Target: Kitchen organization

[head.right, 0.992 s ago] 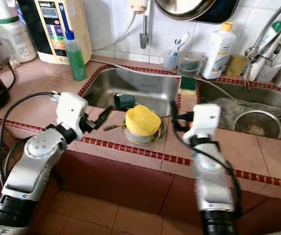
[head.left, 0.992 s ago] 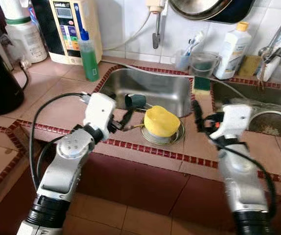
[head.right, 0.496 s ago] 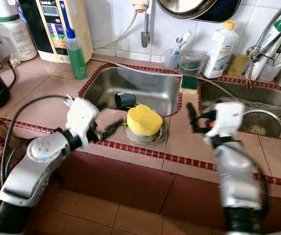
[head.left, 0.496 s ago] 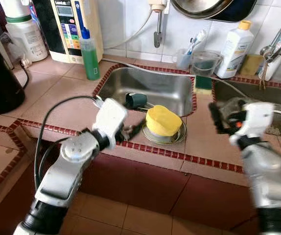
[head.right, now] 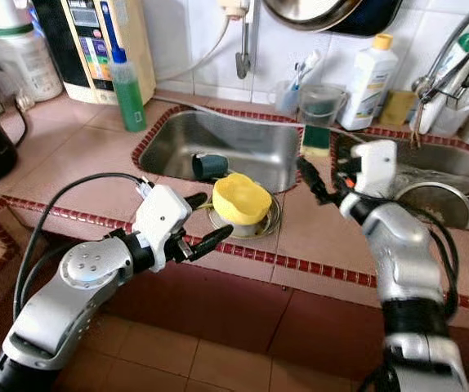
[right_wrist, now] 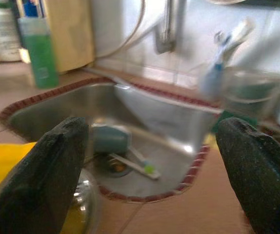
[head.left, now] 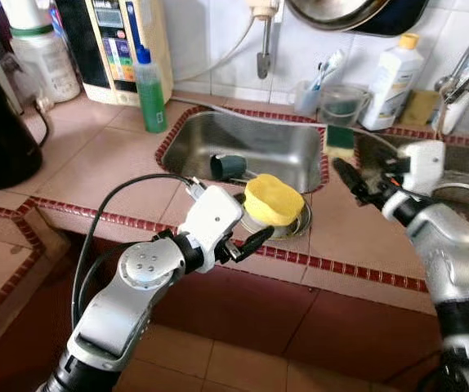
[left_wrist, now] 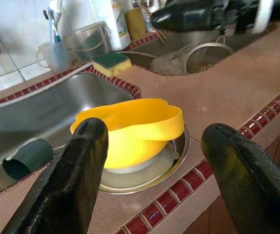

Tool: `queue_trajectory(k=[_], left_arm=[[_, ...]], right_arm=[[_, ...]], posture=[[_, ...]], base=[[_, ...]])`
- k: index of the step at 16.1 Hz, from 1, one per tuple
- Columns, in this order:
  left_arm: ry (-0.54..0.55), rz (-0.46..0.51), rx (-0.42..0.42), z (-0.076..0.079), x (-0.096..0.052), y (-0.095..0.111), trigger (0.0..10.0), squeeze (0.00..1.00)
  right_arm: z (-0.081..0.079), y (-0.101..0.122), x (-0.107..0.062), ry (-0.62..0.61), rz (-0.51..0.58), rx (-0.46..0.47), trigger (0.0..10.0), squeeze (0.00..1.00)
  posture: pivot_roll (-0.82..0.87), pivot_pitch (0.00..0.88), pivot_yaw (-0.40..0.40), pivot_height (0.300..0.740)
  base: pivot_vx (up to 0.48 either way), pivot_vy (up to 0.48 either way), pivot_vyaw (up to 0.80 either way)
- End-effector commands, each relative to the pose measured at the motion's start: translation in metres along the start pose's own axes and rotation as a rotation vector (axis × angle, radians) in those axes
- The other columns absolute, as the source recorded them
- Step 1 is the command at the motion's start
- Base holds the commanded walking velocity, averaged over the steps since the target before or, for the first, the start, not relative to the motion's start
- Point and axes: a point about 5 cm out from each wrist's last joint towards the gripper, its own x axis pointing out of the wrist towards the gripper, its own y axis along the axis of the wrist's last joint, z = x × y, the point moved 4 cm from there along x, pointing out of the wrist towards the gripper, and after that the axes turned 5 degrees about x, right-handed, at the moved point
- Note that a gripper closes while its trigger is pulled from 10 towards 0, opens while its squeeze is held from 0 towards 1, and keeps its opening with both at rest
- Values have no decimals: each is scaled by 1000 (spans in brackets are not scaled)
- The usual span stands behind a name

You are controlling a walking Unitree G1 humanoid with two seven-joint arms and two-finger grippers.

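In the left eye view, a yellow plastic bowl [head.left: 273, 198] sat tilted on a round steel plate [head.left: 293, 225] at the front rim of the stainless steel sink [head.left: 255, 147], on the pink tiled counter [head.left: 96, 163]. The left gripper [head.left: 251, 230] hovered just in front of that bowl, its black fingers spread apart and closed on nothing. The right gripper [head.left: 350, 176] hung above the counter beside the sink's right rim, well apart from the bowl. Inside the sink lay a dark green cup [head.left: 228, 167] on its side, just behind the bowl. A green bottle of soap [head.left: 149, 86] stood on the counter behind the sink's left corner, and a white bottle with a yellow cap [head.left: 390, 75] stood behind its right corner. In the left wrist view, the two black fingers [left_wrist: 71, 180] stood wide on either side of the bowl without touching it, and a green-and-yellow sponge [left_wrist: 111, 63] lay on the sink's far rim. In the blurred right wrist view, the right gripper's fingers [right_wrist: 42, 170] were spread wide, framing the sink, where a toothbrush [right_wrist: 132, 163] lay near the green cup.
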Motion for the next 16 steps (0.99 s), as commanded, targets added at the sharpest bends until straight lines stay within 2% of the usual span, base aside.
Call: queue_trajectory(k=[1,4,6,9,14,16], left_arm=[[15,-10,-3,1,-3,2,10000,0],[78,-15,-17,-7,-8,5,10000,0],[140,-16,-20,-19,-14,6,10000,0],[203,-22,-25,-27,-20,8,10000,0],[231,-27,-48,-27,-23,8,10000,0],[232,-24,-54,-27,-23,10,10000,0]], right_arm=[[-3,6,9,59,-11,33,10000,0],[-18,6,25,153,-34,125,10000,0],[-32,0,35,222,-71,211,10000,0],[-44,-17,43,264,-154,325,10000,0],[-45,-31,42,265,-214,371,10000,0],[-43,-36,41,253,-229,419,10000,0]], posture=[[-44,46,-26,740],[-12,63,-64,740],[8,69,-86,740],[25,85,-113,740],[32,98,-126,740],[28,102,-123,740]], base=[[0,0,0],[0,0,0],[0,0,0],[0,0,0],[0,0,0],[0,0,0]])
